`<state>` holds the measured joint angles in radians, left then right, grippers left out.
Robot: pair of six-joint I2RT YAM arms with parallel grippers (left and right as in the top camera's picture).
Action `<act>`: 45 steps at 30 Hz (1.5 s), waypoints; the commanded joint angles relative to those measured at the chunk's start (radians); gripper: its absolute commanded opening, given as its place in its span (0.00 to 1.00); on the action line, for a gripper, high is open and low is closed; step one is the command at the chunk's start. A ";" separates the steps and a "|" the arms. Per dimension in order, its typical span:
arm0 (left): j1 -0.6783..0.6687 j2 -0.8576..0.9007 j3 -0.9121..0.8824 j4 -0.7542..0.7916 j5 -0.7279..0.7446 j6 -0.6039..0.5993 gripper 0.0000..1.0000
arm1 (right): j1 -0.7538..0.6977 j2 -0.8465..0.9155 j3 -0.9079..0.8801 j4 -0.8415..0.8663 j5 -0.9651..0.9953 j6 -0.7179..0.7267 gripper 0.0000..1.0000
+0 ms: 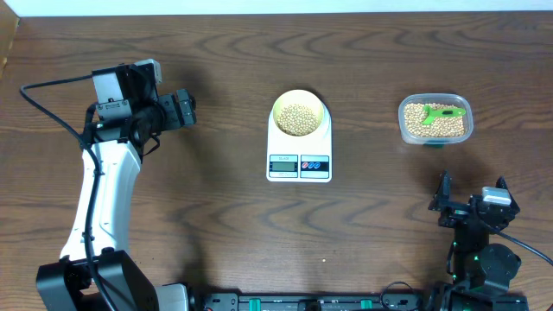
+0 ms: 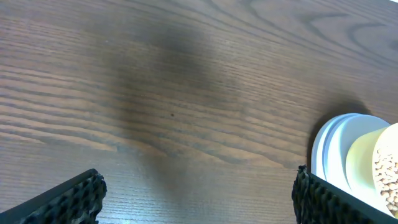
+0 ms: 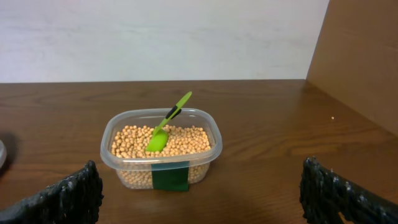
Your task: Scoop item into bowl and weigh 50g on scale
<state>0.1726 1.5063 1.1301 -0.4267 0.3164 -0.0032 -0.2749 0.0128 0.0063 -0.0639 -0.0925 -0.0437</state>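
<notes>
While the left tool (image 1: 188, 109) and right tool (image 1: 472, 192) stand spread and empty, the bowl (image 1: 277, 111) of beans (image 1: 299, 119) sits on the scale (image 1: 298, 170) to the right of the left tool, the tub (image 1: 402, 119) ahead of the right.

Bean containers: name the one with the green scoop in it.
The clear plastic tub: the green scoop rests on its beans. The pale-yellow bowl on the scale holds beans only.

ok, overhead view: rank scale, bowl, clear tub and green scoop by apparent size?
1. scale
2. clear tub
3. bowl, only a little smaller than the tub
4. green scoop
</notes>
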 commanded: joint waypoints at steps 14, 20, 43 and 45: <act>-0.002 0.009 0.003 -0.003 0.012 -0.002 0.98 | 0.003 -0.002 -0.001 -0.006 0.009 0.013 0.99; -0.016 -0.006 0.003 -0.023 0.012 -0.002 0.98 | 0.003 -0.002 -0.001 -0.006 0.009 0.013 0.99; -0.102 -0.576 0.003 0.026 0.013 -0.003 0.98 | 0.003 -0.002 -0.001 -0.006 0.009 0.013 0.99; -0.110 -0.651 0.003 0.044 0.013 -0.003 0.98 | 0.003 -0.002 -0.001 -0.006 0.009 0.013 0.99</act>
<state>0.0746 0.9417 1.1301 -0.3969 0.3164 -0.0032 -0.2749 0.0128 0.0063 -0.0647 -0.0925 -0.0433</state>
